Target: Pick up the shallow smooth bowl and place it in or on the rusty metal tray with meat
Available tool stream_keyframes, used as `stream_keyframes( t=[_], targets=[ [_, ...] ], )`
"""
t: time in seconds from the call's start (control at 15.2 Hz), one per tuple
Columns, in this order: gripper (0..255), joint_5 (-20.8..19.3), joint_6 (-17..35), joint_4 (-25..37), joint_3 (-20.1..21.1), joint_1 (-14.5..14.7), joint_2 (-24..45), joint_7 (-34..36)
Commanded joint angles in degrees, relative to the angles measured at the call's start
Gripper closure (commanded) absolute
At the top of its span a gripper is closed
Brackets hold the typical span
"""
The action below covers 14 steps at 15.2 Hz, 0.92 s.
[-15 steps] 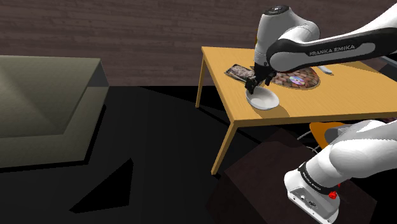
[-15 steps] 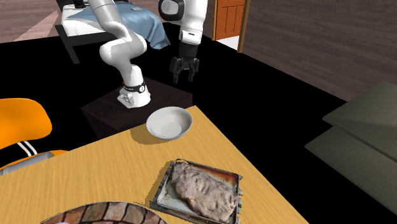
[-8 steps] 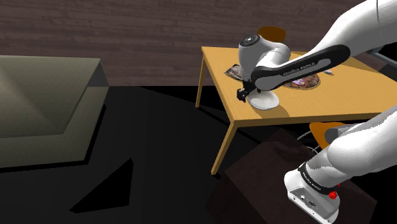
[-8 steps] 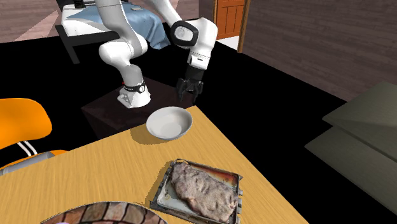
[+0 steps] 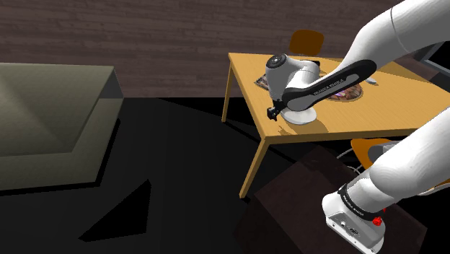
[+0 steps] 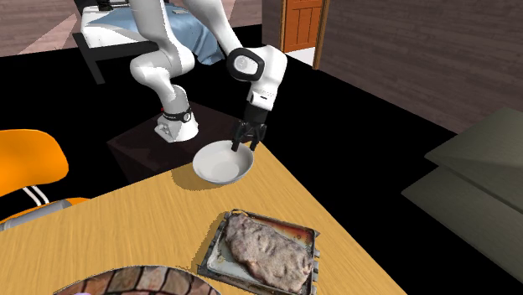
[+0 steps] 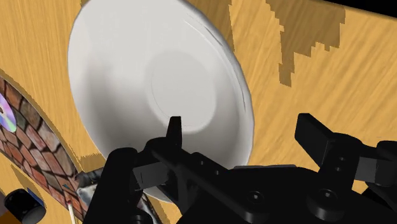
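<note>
At the left of the shoulder view, a grey-green sofa [image 5: 50, 123] was seen below a wood-plank wall [image 5: 144, 36], with a black area [image 5: 180, 166] between it and the wooden table [image 5: 339, 119] further right. On that table, near the edge facing the sofa, the white bowl [image 5: 304, 117] was set upright. The black gripper [image 5: 272, 113] was lowered at its rim, with the white arm [image 5: 324, 76] bent down over the bowl from the stand [image 5: 288, 213] at the lower right.

In the second exterior view, an orange chair [image 6: 29, 159] was placed at the left, beside the table [image 6: 126, 222]. The bowl [image 6: 222, 162] was found by the table's far corner, with the gripper [image 6: 243, 144] pointed down at the rim on the bowl's right side. Nearer the camera and to the right, the rusty tray [image 6: 213, 261] was laid flat, with a slab of meat [image 6: 266, 250] resting in it. Tray and bowl were separated by bare wood.

In the wrist view, the fingers were held wide apart, astride the rim of the bowl [image 7: 159, 89]. One fingertip [image 7: 173, 127] was seen over the bowl's inside, the other over the table outside it. Nothing was clasped, and whether either finger touched the rim could not be told.
</note>
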Motion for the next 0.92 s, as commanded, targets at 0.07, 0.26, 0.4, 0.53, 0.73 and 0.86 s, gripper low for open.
stream_keyframes(
  t=[0.07, 0.26, 0.4, 0.53, 0.73, 0.86],
  targets=[
    [0, -1.74, 1.71, -0.33, -0.49, -0.50, 1.60, 1.19],
    [0, -1.74, 1.71, -0.33, -0.50, -0.50, 1.60, 1.19],
    [0, -1.74, 1.71, -0.33, -0.50, -0.50, 1.60, 1.19],
    [0, -1.73, 1.70, -0.33, -0.50, -0.50, 1.59, 1.19],
    [255, -1.73, 1.70, -0.33, -0.50, -0.50, 1.59, 1.19],
    [255, -1.73, 1.70, -0.33, -0.50, -0.50, 1.60, 1.19]
  ],
)
